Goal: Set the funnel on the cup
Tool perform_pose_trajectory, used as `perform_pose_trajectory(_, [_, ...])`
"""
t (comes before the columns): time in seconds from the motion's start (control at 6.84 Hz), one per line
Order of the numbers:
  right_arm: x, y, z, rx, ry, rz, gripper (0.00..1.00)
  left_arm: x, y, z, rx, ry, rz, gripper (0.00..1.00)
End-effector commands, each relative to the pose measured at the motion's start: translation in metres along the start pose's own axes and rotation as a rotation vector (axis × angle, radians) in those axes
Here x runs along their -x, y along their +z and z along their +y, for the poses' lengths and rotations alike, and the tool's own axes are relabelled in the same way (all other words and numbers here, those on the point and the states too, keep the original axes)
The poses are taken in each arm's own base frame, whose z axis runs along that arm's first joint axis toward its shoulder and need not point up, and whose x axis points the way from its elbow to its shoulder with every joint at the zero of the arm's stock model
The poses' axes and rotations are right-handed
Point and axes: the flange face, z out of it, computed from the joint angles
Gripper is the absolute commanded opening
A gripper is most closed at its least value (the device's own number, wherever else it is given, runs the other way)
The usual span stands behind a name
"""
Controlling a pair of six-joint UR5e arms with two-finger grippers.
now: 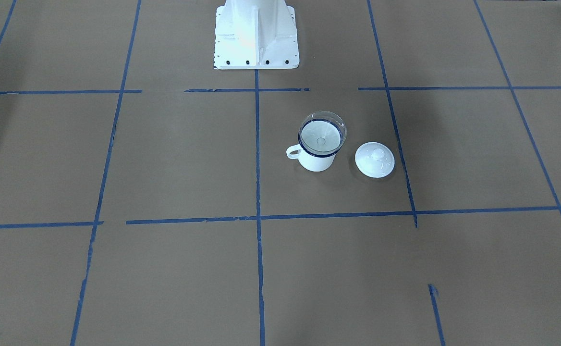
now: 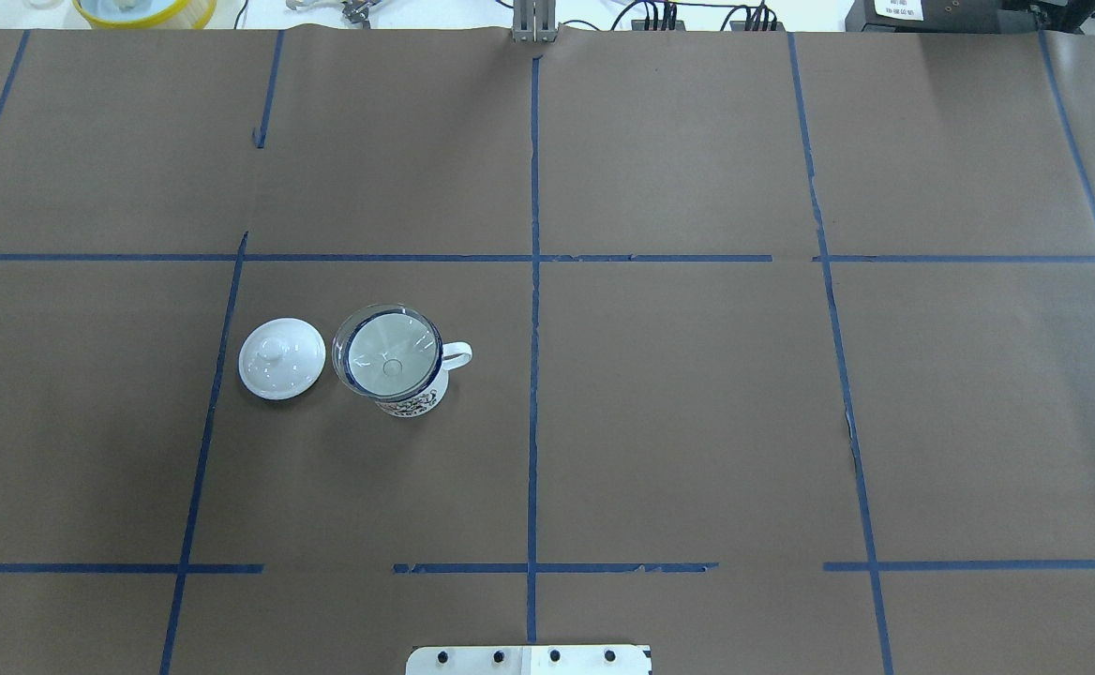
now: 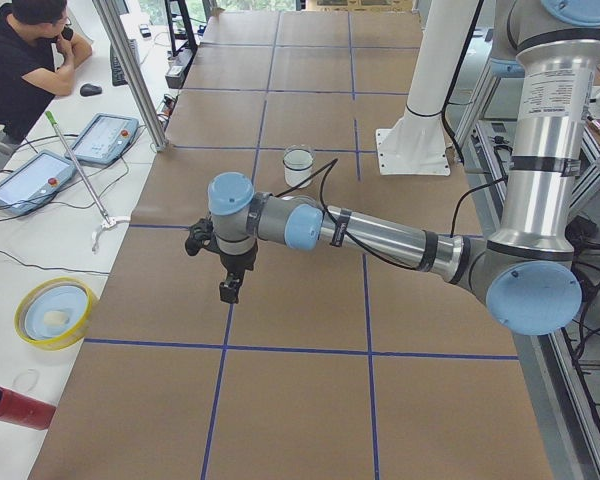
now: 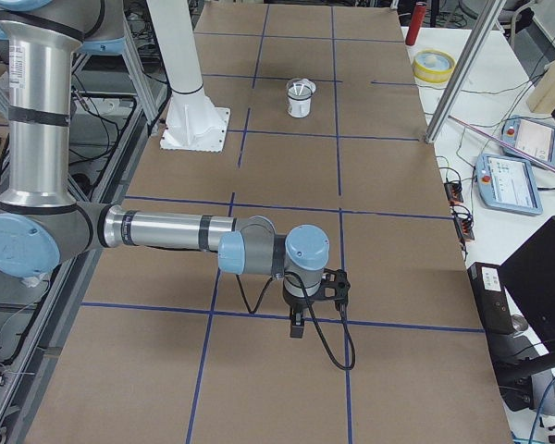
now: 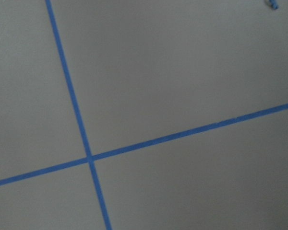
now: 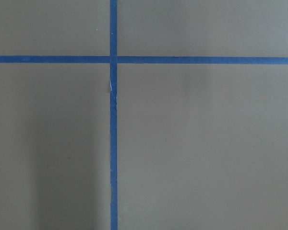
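Observation:
The clear funnel [image 1: 322, 130] sits upright in the mouth of the white mug [image 1: 316, 162] with the dark blue rim, its handle toward the table's middle. Both show in the overhead view, funnel [image 2: 388, 349] on cup [image 2: 409, 401], and small in the side views [image 3: 298, 165] [image 4: 300, 97]. My left gripper [image 3: 227, 292] hangs above bare table far from the cup, toward the table's left end. My right gripper [image 4: 296, 326] hangs toward the right end. Both are wide open. Both wrist views show only brown paper and blue tape.
A white knobbed lid [image 1: 374, 159] lies flat beside the cup, apart from it [image 2: 282, 358]. The robot's white base [image 1: 256, 36] stands at the table's near edge. A yellow bowl [image 3: 55, 312], a red cylinder [image 3: 15, 407] and an operator [image 3: 25, 55] are off the table.

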Motion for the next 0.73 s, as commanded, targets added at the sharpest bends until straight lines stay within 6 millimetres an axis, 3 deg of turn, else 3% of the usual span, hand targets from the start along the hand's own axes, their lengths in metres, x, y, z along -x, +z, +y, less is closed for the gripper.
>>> perform_pose_trajectory(0.0, [0.0,0.0,-0.001,-0.001,-0.001,0.0,1.0,0.057,0.014,0.033,0.036,-0.092,-0.006,1.0])
perform_pose_trajectory(0.15, [0.0,0.0,-0.001,-0.001,-0.001,0.0,1.0,0.065,0.018,0.047,0.046,-0.114,-0.006,1.0])
perform_pose_trajectory(0.58, [0.0,0.0,-0.001,-0.001,-0.001,0.0,1.0,0.065,0.018,0.045,0.049,-0.12,-0.002,1.0])
